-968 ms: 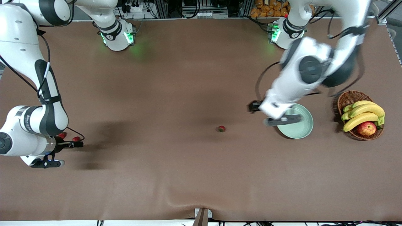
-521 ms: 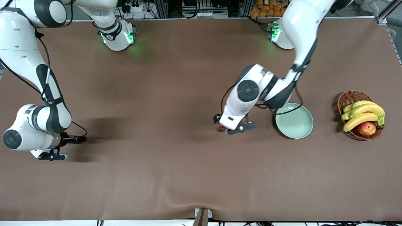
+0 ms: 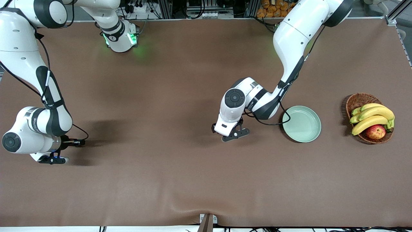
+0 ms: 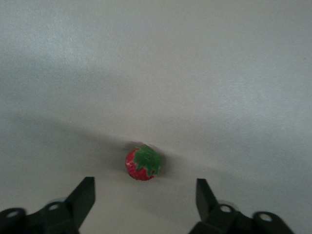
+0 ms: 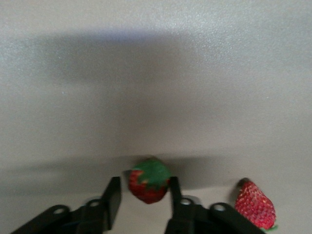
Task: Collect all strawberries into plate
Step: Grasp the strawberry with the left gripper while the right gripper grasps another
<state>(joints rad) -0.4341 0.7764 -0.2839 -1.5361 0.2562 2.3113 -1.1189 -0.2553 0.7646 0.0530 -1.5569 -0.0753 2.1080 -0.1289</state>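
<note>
- Strawberries are my task, three in all, and the plate point(image 3: 302, 124) lies bare near the left arm's end of the table, beside a wicker basket point(image 3: 357, 100) of bananas point(image 3: 373, 116) and an apple point(image 3: 375, 132).
- My left gripper point(image 4: 144, 202) sits low over the middle of the table, just beside the plate on the side toward the right arm's end. Its fingers stand wide apart and hold nothing.
- In the left wrist view, one strawberry point(image 4: 143, 163) lies on the table centred between those open fingers, green top showing, touching neither finger. The front view hides it under my left wrist.
- My right gripper point(image 5: 141, 202) is low near the table edge at the right arm's end. Its fingers are drawing in around a second strawberry point(image 5: 149, 180), one finger on each side, so I judge it not yet gripped or lifted.
- A third strawberry point(image 5: 255, 204) lies on the table just beside that gripper, outside the fingers and untouched.
- The relation that matters: my left gripper's berry lies straight ahead between its fingers, and the left arm is by far the nearer to the plate. The right arm's berry is well apart from it.
</note>
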